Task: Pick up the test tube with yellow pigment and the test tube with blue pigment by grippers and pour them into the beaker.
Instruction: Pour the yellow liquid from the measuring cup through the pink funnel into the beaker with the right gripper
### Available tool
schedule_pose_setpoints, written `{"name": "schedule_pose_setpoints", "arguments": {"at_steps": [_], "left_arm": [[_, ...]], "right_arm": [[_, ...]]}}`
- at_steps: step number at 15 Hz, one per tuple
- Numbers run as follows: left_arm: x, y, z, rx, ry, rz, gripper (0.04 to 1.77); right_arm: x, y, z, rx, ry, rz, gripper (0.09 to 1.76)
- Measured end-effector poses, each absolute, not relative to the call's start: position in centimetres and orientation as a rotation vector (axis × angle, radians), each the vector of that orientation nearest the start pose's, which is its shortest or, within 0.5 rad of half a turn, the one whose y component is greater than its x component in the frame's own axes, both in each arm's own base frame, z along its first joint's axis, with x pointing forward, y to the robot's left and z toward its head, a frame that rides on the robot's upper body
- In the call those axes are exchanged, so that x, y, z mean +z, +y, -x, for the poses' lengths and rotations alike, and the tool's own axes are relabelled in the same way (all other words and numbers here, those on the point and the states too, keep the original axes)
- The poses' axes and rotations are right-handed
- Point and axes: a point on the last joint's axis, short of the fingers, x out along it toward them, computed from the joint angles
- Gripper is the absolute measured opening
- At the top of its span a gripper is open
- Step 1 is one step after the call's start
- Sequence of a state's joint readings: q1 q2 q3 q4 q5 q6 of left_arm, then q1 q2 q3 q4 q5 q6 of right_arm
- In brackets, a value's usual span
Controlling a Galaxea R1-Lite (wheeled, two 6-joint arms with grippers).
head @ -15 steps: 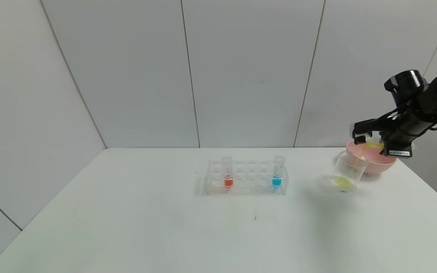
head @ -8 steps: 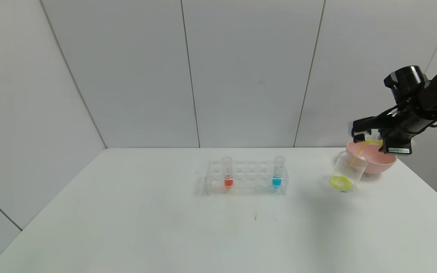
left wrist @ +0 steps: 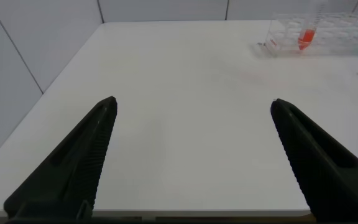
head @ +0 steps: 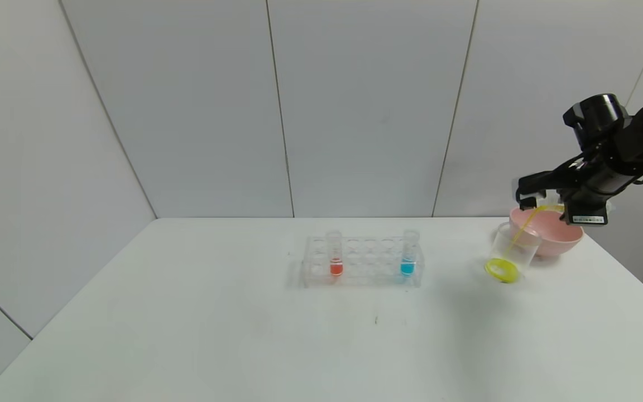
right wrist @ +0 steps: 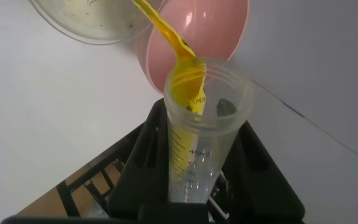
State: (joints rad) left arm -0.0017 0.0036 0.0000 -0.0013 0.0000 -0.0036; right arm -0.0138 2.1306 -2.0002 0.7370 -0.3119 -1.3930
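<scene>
The white surface [head: 243,335] carries a clear rack [head: 363,262] holding the blue tube [head: 408,254] and a red tube [head: 335,254]. At the right, the right tool [head: 542,200] clamps the tilted yellow tube [right wrist: 201,130], a yellow stream falling into the beaker [head: 512,252] beside a pink bowl [head: 556,237]. The left tool [left wrist: 191,118] hovers spread open over bare surface.

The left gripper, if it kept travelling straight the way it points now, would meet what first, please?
Probably nothing soon: the left gripper hangs open over bare table. The tube rack stands far off and to one side, though depth is hard to judge.
</scene>
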Motion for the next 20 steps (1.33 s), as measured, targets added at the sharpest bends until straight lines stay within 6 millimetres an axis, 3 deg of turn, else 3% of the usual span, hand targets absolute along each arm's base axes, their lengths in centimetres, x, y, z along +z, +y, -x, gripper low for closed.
{"name": "schedule_pose_setpoints", "arguments": {"at_steps": [7,10,20], "left_arm": [[7.6,0.0,2.3,-0.002,0.003,0.004,1.76],[7.6,0.0,2.3,-0.002,0.002,0.004,1.76],[7.6,0.0,2.3,-0.001,0.002,0.004,1.76]], "right_arm": [[23.4,-1.4,-40.4,0.336,0.941,1.422,0.57],[24.3,-1.9,-39.9,0.392,0.854,1.361,0.57],[26.4,-3.8,-39.0,0.537,0.55,0.763,0.57]]}}
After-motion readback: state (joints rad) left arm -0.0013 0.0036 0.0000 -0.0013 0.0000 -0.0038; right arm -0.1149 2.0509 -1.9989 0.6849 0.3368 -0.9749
